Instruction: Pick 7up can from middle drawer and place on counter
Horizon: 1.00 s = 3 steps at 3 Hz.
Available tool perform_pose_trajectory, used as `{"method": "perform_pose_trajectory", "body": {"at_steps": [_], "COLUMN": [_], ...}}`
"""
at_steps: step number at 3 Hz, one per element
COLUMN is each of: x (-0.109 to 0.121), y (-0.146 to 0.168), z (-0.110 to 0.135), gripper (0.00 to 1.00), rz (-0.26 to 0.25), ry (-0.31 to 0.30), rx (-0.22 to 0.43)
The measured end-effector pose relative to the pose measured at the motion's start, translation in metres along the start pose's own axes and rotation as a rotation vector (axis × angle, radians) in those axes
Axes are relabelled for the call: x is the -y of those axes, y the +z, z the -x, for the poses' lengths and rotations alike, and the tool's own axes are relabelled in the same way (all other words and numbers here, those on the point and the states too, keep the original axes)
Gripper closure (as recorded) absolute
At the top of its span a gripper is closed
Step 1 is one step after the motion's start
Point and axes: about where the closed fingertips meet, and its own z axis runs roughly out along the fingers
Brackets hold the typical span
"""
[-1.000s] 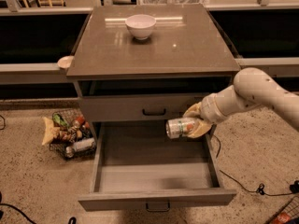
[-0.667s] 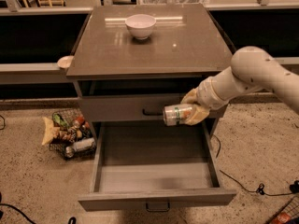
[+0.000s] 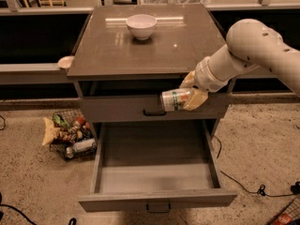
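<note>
Down at the front of the cabinet, one drawer stands pulled right out, showing its flat grey floor with nothing resting on it. Its front panel carries one small dark handle. On the speckled floor to its left sits one wire basket stuffed with packets, with one plain silver tin lying at its near edge. A dark cable trails over the floor on the right.

Above the open drawer, one claw hangs in the air before the shut drawer front, just right of its black bar handle. Its yellowish fingers are clamped round one can, which lies on its side with its end pointing left, green label showing. The can is clear of the drawer and below the level of the worktop, touching neither. The pale arm comes in from the right.

Further back, the glossy worktop bears one white bowl near its far edge. To the left, a long pale ledge holds one small round object right beside the worktop's corner.
</note>
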Motion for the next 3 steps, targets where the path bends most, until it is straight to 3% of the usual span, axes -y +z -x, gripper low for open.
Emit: {"method": "perform_pose_trajectory", "body": {"at_steps": [2,3], "x": [0.032,0.067], "y": [-0.07,-0.099], "z": [0.026,0.03], "gripper": [1.0,1.0], "rz": [-0.142,-0.213], "ry": [-0.069,-0.062], "rx": [0.014,0.058]}}
